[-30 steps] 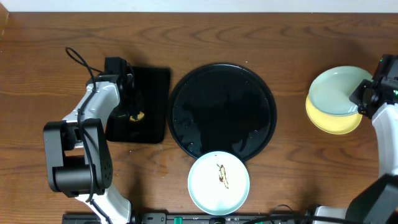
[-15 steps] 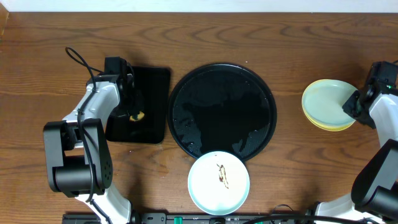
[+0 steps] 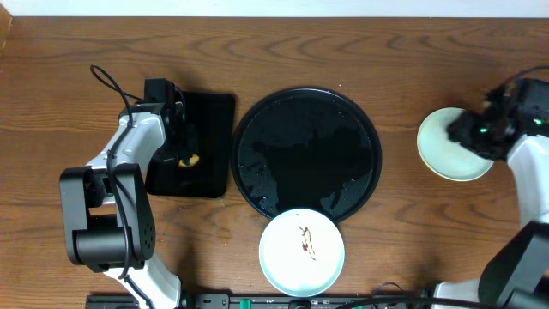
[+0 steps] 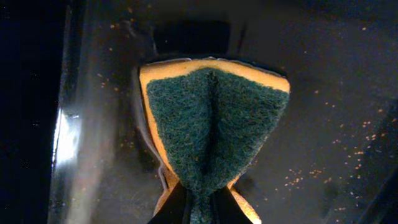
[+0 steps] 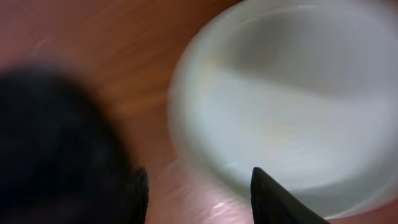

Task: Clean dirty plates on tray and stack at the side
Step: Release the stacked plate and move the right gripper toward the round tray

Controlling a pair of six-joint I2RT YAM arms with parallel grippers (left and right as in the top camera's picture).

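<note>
The black tray (image 3: 309, 112) lay bare; seemingly clean plates (image 3: 442, 159) sat stacked at right beneath the right tool (image 3: 470, 130), jaws parted, empty. One smeared plate (image 3: 302, 251) awaited cleaning at the tray's near rim; the left tool (image 4: 199, 202) clenched a sponge (image 4: 211, 118).

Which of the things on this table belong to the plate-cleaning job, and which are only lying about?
Job: smeared plate, round black tray, stacked plates, sponge, rectangular tray under the sponge.
Lying about: nothing.
</note>
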